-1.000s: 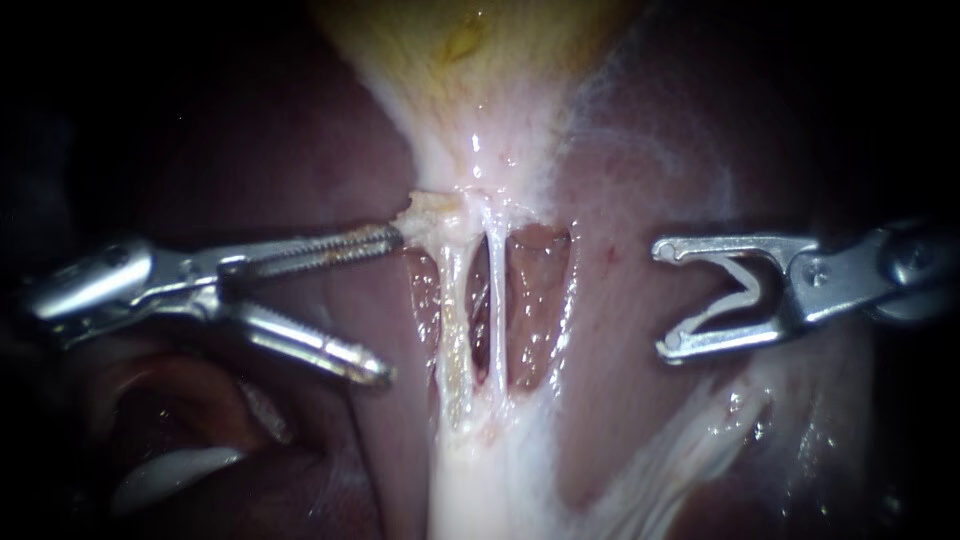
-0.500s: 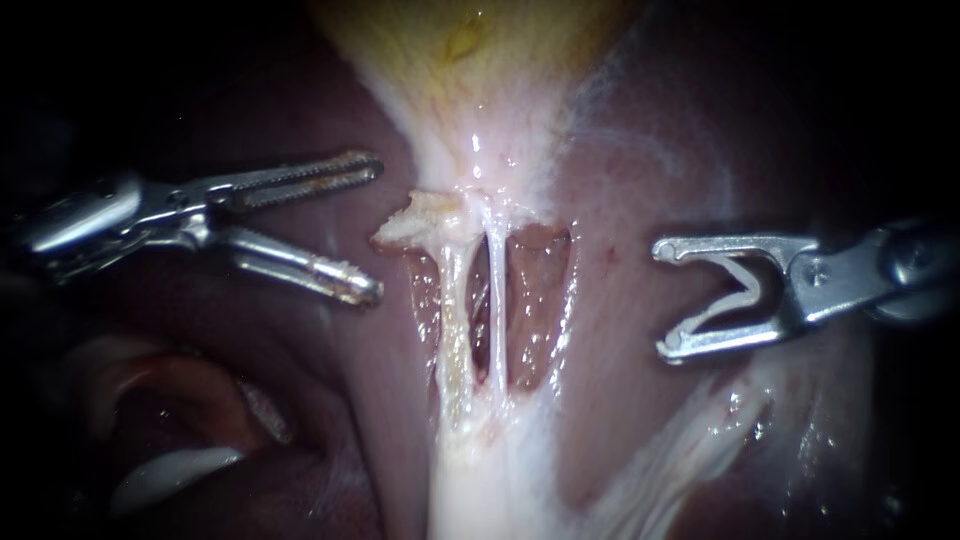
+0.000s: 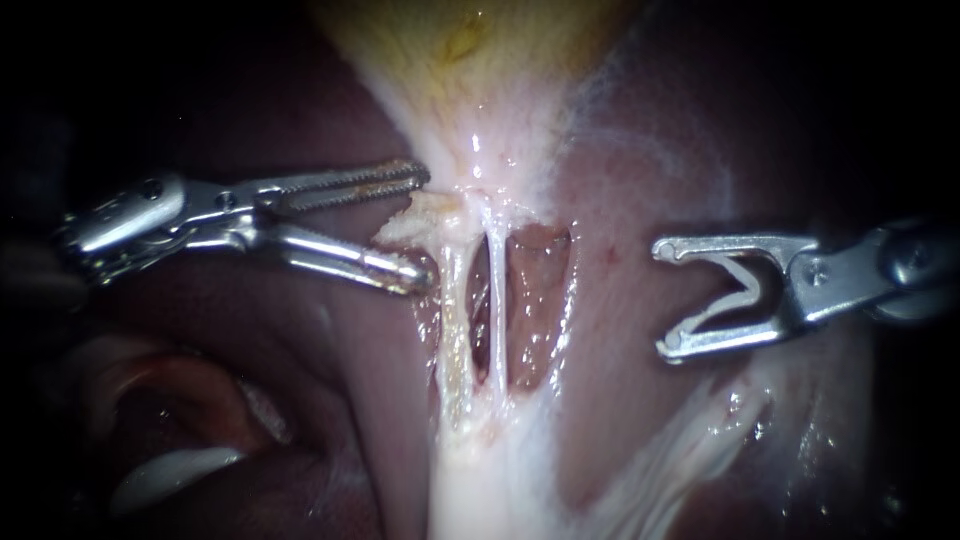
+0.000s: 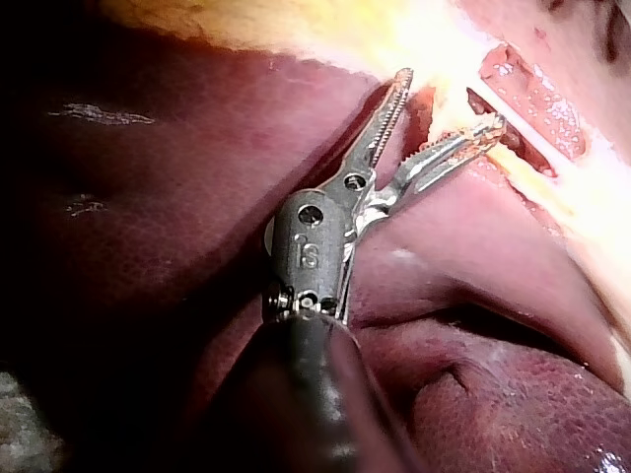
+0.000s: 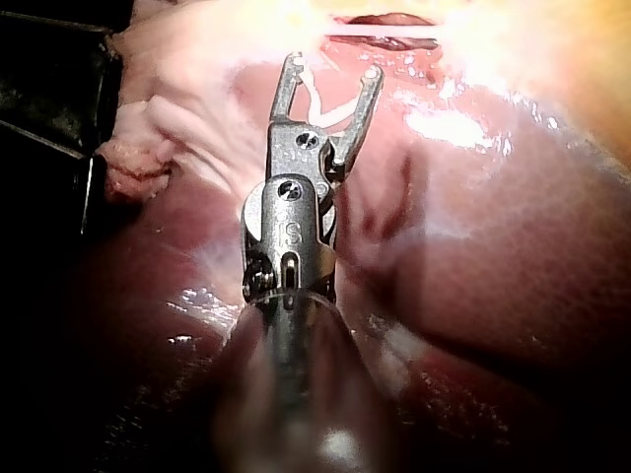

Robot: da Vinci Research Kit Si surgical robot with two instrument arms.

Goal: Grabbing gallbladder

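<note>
Nearest the lens, coming in from the left: the left instrument (image 3: pixel 425 228), toothed jaws spread apart, one above and one below a pale tissue tag (image 3: pixel 408 225), closed on nothing. Opposite, coming in from the right: the right instrument (image 3: pixel 662 299), jaws likewise gaping, clear of all tissue, parked well apart from the work, over the liver (image 3: pixel 640 180). Just past the tag, two thin tubes (image 3: pixel 497 300) running side by side across a dark window. Farther back, the gallbladder (image 3: pixel 470 60), yellowish, narrowing to a whitish neck right at the tag. Judged as the bracketing stage of the grab: positioned, not yet clamped. Next, probably: ease slightly deeper to seat both jaws on sound neck tissue rather than the frayed tag alone, then close firmly, keeping the lower jaw off the nearer tube just beside it. Risk of tearing with a bite on the tag only. As for writing: small stamped marks on both instrument housings in the wrist views, left unread; no brand or label anywhere else.
</note>
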